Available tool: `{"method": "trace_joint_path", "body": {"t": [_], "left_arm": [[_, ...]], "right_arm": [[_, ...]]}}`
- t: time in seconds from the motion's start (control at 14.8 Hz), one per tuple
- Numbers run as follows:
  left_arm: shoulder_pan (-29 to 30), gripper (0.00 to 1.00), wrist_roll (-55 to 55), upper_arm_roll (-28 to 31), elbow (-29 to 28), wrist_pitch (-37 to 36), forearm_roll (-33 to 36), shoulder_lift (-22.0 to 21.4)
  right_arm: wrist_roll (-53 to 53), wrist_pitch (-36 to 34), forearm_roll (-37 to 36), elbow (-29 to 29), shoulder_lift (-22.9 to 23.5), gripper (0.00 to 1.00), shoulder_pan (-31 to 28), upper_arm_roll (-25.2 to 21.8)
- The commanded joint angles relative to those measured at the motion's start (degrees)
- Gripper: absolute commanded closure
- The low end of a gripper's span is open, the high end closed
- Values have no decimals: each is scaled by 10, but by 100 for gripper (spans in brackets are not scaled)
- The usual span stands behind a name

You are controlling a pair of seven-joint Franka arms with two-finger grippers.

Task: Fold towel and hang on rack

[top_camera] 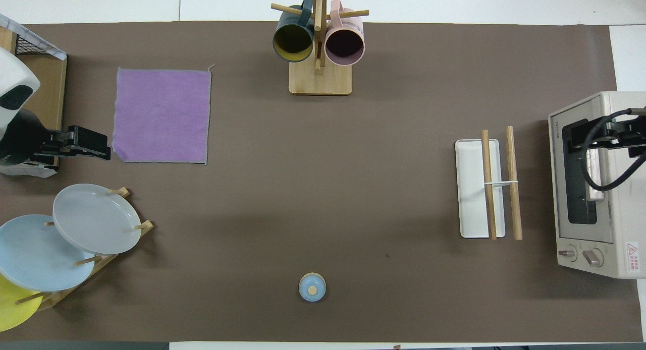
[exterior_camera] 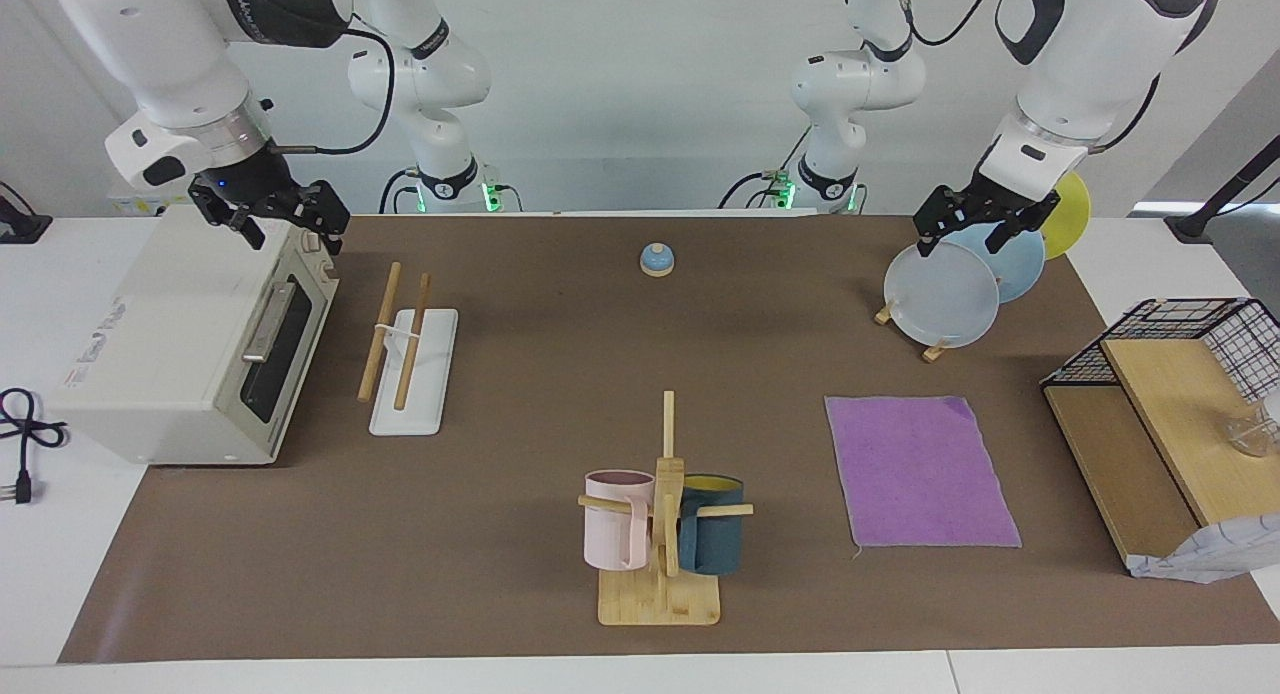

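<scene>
The towel (exterior_camera: 920, 474) lies flat and unfolded on the brown mat, purple face up, toward the left arm's end of the table; it also shows in the overhead view (top_camera: 161, 115). The rack (exterior_camera: 410, 364), a white base with two wooden rods, stands toward the right arm's end beside the toaster oven, and it shows in the overhead view too (top_camera: 479, 188). My left gripper (exterior_camera: 962, 242) (top_camera: 103, 147) is open and empty, raised over the plate stand. My right gripper (exterior_camera: 293, 236) is open and empty, raised over the toaster oven (top_camera: 570, 143).
A bamboo mug stand (exterior_camera: 660, 599) with a pink and a dark blue mug stands at the mat's edge farthest from the robots. A plate stand with plates (exterior_camera: 940, 294), a blue bell (exterior_camera: 656, 260), a toaster oven (exterior_camera: 190, 344) and a wooden shelf with wire basket (exterior_camera: 1160, 444) are also here.
</scene>
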Motion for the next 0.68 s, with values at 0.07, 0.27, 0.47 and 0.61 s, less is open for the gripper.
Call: {"method": "trace_joint_path", "body": {"t": [0.07, 0.27, 0.47, 0.61], "left_arm": [[0, 0, -1, 1, 3, -2, 11, -4], [0, 0, 2, 0, 3, -3, 11, -4], [0, 0, 1, 1, 3, -3, 11, -4], [1, 0, -5, 1, 2, -3, 11, -4]], "right_arm": [[-11, -3, -4, -2, -3, 0, -8, 5], [-11, -3, -4, -2, -3, 0, -8, 5], [-11, -3, -4, -2, -3, 0, -8, 5], [-11, -3, -4, -2, -3, 0, -8, 5]]}}
